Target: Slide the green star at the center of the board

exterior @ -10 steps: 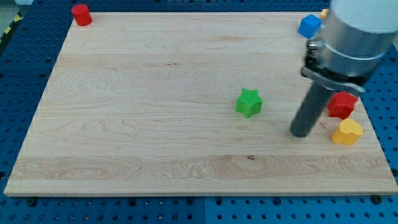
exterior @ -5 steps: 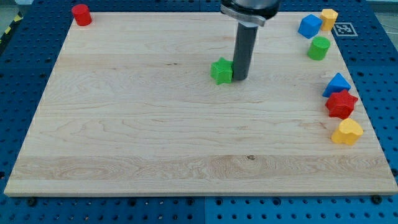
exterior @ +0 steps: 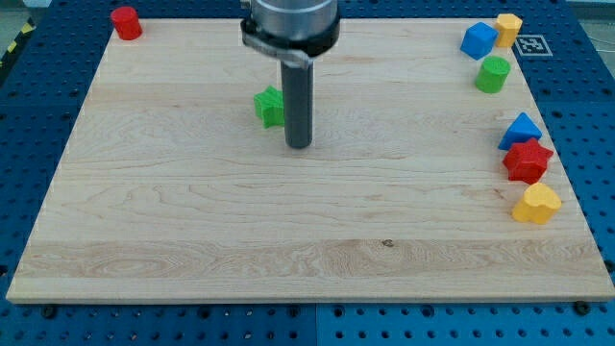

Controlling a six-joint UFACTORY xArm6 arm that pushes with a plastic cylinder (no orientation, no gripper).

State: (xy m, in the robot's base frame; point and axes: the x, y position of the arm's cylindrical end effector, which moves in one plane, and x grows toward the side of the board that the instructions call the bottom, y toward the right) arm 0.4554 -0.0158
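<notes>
The green star (exterior: 270, 106) has slid left since earlier; my tip (exterior: 299, 146) rests just below-right of it. There is no claw, only a rod.

Lighting here is bright and really even, looks like diffuse overhead light. The wooden board (exterior: 192, 221) is evenly lit with no hot spots or glare, and the grain reads clearly all the way across. Shadows are super soft, just a faint dark smudge under the tip (exterior: 299, 146) and thin ones hugging the blocks, like the red star (exterior: 528, 160) and the yellow block (exterior: 535, 204). Colours are saturated and clean. Focus is decent overall, though the arm's upper body at the view's top looks a bit soft. No obvious warping at the edges; the board's sides look straight.
</notes>
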